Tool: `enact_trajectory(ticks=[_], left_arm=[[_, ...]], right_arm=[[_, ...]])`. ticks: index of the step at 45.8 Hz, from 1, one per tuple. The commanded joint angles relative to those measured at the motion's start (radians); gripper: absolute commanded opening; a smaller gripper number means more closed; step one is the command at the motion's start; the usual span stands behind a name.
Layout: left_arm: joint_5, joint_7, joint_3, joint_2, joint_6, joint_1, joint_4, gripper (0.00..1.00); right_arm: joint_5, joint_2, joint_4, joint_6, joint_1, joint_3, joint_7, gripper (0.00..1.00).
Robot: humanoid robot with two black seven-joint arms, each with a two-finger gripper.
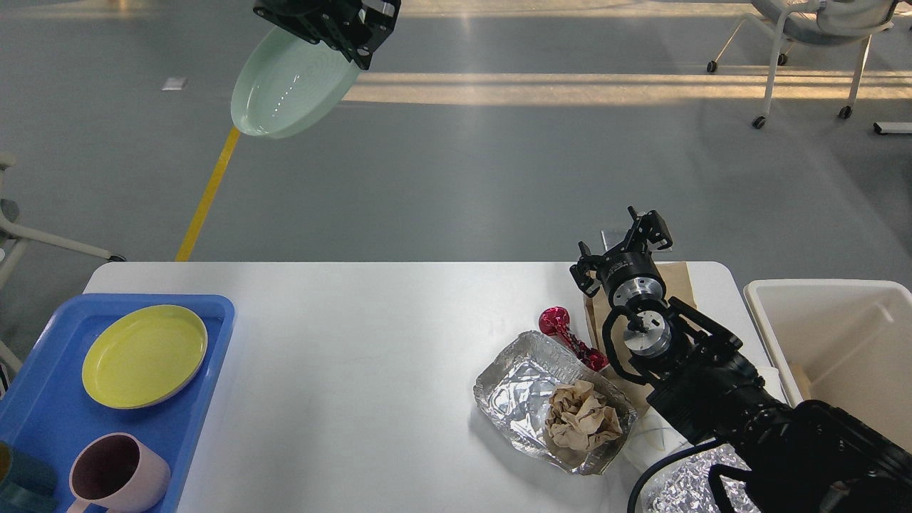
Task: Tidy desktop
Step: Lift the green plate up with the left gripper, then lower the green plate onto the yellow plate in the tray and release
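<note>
Up top, your left gripper [356, 32], cropped by the frame, clamps the green plate [292, 82] above the desktop [370, 370]; the right gripper is open and empty.

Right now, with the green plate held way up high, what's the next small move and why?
Probably bring the left gripper down and leftward toward the blue tray. Its jaws grip the pale green plate high above the desktop, and the yellow plate and pink mug already sit in that tray.
</note>
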Motion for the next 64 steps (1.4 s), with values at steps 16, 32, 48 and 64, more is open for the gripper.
enact_trajectory(ticks=[16,32,48,64], left_arm=[[0.018,0.019,0.097,0.03,0.0,0.179,-0.005,0.0],[0.171,0.019,0.151,0.122,0.0,0.566,0.029,0.0],[0.235,0.018,0.18,0.133,0.182,0.873,0.167,0.0],[0.237,0.024,0.19,0.133,0.494,1.004,0.208,0.0]], right_arm=[[0.001,0.0,0.0,0.0,0.0,0.0,0.0,1.0],[0.0,0.001,0.0,0.0,0.0,0.0,0.001,1.0],[0.0,0.0,0.0,0.0,0.0,0.0,0.001,1.0],[0.001,0.0,0.001,0.0,0.0,0.0,0.0,1.0]])
